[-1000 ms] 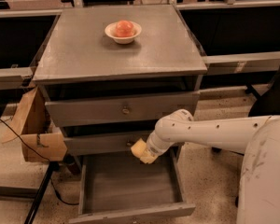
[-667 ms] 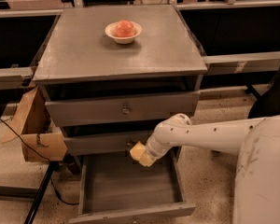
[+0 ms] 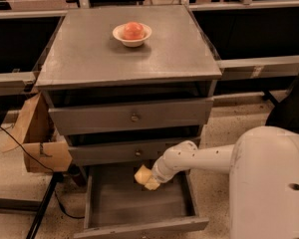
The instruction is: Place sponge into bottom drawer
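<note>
Camera view shows the hand (image 3: 149, 175) at the end of the white arm (image 3: 199, 159), lower than it was a second ago. Back then it hung level with the middle drawer (image 3: 104, 152), just under its knob. Now it has dropped and slid a little toward the left, down into the mouth of the open bottom drawer (image 3: 114, 203). The sponge (image 3: 143, 176) has travelled with it as a pale yellow lump at the tip, so I judge the hand to be clamped on it, though the yellow pads and the foam blur together and the grip itself is hard to read. The sponge sits over the back half of the drawer, just below the middle drawer's front. It looks to be above the floor rather than resting on it, but I cannot tell how far above. The carry looks almost finished, with only a short descent and the release left. Up on the surface (image 3: 84, 59) the white bowl (image 3: 120, 34) with its fruit (image 3: 133, 30) sits where it did before.
</note>
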You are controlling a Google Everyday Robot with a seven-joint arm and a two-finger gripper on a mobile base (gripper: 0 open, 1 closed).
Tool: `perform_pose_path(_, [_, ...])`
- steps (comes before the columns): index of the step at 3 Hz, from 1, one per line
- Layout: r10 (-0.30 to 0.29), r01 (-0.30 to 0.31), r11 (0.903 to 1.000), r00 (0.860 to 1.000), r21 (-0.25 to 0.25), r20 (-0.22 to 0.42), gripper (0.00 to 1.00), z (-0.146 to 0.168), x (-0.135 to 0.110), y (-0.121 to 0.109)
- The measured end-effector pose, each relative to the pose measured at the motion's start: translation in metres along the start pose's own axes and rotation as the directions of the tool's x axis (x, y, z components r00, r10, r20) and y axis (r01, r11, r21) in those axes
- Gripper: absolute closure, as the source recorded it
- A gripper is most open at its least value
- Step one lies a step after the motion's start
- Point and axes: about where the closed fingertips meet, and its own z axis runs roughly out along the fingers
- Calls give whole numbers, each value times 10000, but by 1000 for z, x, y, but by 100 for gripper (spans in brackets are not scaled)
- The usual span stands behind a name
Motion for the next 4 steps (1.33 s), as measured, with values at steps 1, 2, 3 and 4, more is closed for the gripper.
perform_pose_path(1, [-262, 287, 9988, 9976, -385, 642, 99, 83, 23, -2])
perform_pose_path(2, [-162, 236, 9976, 9936, -649, 1119, 75, 141, 39, -5])
perform_pose_path(3, [-175, 299, 9955, 9907, -899, 1352, 52, 179, 47, 0])
perform_pose_path(4, [-238, 375, 9954, 9880, -881, 1524, 30, 195, 50, 4])
